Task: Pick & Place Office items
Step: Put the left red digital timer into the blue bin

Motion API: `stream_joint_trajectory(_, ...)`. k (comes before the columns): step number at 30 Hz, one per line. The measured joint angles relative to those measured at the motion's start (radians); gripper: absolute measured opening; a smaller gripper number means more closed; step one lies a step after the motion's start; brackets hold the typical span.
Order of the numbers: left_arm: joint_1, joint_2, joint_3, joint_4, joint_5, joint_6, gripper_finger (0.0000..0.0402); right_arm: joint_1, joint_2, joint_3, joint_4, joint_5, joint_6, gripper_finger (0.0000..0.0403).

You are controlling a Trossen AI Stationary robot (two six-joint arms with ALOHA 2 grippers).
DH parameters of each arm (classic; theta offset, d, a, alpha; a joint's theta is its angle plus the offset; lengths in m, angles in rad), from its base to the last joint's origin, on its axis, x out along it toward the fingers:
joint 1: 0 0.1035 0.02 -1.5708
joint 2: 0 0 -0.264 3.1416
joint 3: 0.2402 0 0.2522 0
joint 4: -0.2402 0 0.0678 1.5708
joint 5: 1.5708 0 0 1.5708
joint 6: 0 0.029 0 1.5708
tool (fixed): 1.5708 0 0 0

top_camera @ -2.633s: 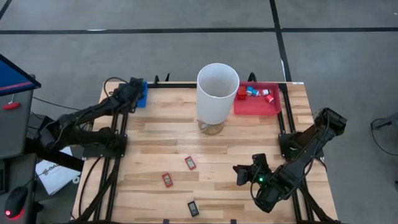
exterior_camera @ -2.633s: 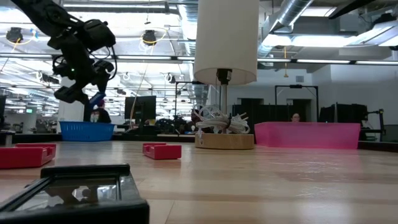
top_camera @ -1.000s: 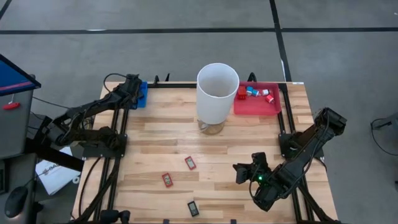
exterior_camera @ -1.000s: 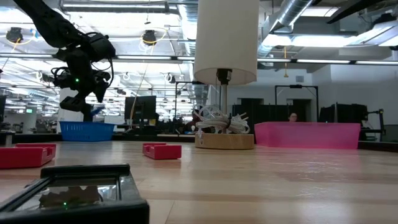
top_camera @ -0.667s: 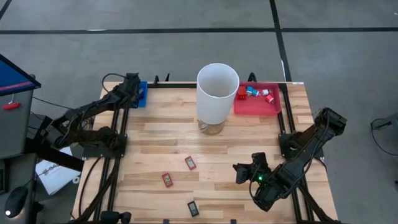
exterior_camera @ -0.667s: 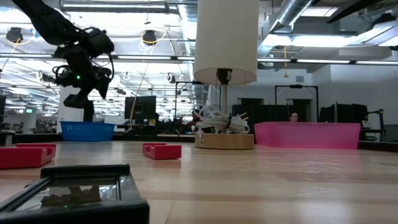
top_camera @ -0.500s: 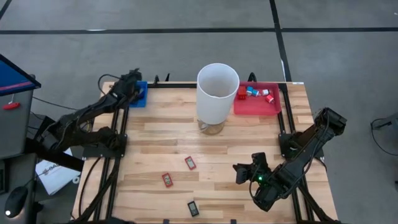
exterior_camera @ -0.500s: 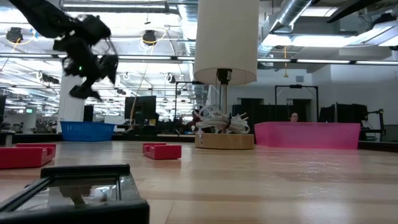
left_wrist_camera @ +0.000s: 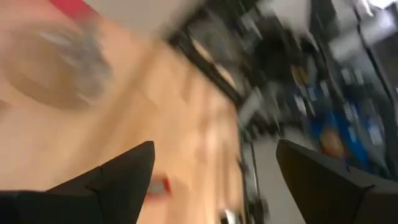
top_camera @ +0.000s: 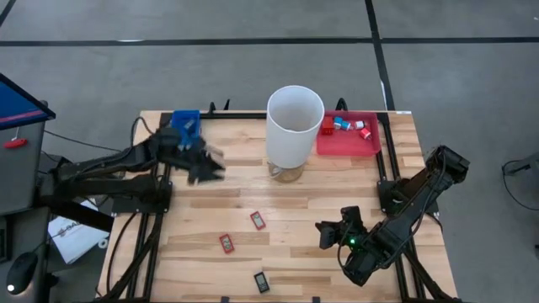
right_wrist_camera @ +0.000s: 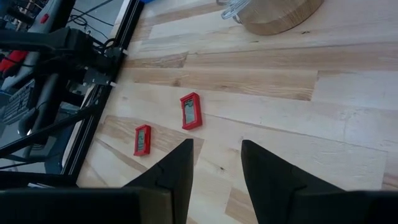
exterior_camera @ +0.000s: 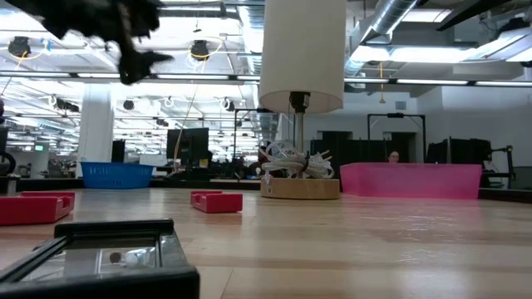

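Two flat red rectangles (top_camera: 258,220) (top_camera: 226,243) and a flat black one (top_camera: 262,282) lie on the wooden table toward its near edge. The two red ones also show in the right wrist view (right_wrist_camera: 191,111) (right_wrist_camera: 142,139). Several red and blue-white bits (top_camera: 345,125) lie in the red tray (top_camera: 347,145) at the far right. My left gripper (top_camera: 208,167) hangs high over the table, left of the white cylinder (top_camera: 295,126). It is open and empty in its wrist view (left_wrist_camera: 214,165). My right gripper (top_camera: 324,233) waits partly closed and empty at the near right (right_wrist_camera: 216,163).
The tall white cylinder stands on a round wooden base (right_wrist_camera: 277,14) at the far middle. A blue tray (top_camera: 185,120) sits at the far left corner. Dark frame rails (top_camera: 160,210) run along both sides of the table. Bare wood lies between the cylinder and the rectangles.
My left gripper has risen from over the blue tray and swung fast toward the table's middle and near side, turning as it went. My right arm has kept still, and the pieces on the table have not moved.
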Motion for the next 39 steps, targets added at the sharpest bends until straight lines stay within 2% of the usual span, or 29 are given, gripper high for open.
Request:
stream_joint_trajectory(5,-0.308,-0.028,0.0,-0.143,-0.038,0.018,0.0341,0.01,0.0,0.0,0.031,0.001,-0.002,0.0128)
stream_joint_trajectory(8,-0.5,-0.012,0.0,-0.179,-0.086,-0.032,0.0344,0.018,0.0,0.0,0.061,0.001,-0.002,0.0128)
stream_joint_trajectory(14,-0.879,0.084,0.016,-0.18,-0.197,-0.185,0.0343,0.034,0.0,0.0,0.117,0.0,-0.02,0.0128)
stream_joint_trajectory(18,-1.045,0.194,0.066,-0.178,-0.31,-0.188,0.0342,0.032,0.0,0.0,0.119,0.001,-0.026,0.0128)
stream_joint_trajectory(22,-1.112,0.335,0.142,-0.228,-0.431,-0.109,0.0341,0.032,0.0,0.0,0.118,0.001,-0.026,0.0128)
stream_joint_trajectory(27,-1.147,0.542,0.276,-0.511,-0.577,0.048,0.0341,0.032,0.0,0.0,0.121,0.001,-0.026,0.0128)
stream_joint_trajectory(29,-1.147,0.607,0.31,-0.56,-0.619,0.051,0.0341,0.032,0.0,0.0,0.127,0.0,-0.026,0.0128)
stream_joint_trajectory(34,-1.139,0.693,0.338,-0.572,-0.691,-0.188,0.0341,0.034,0.0,0.0,0.128,0.002,-0.029,0.0128)
stream_joint_trajectory(39,-1.131,0.702,0.34,-0.563,-0.73,-0.386,0.0341,0.034,0.0,0.0,0.136,0.007,-0.074,0.0128)
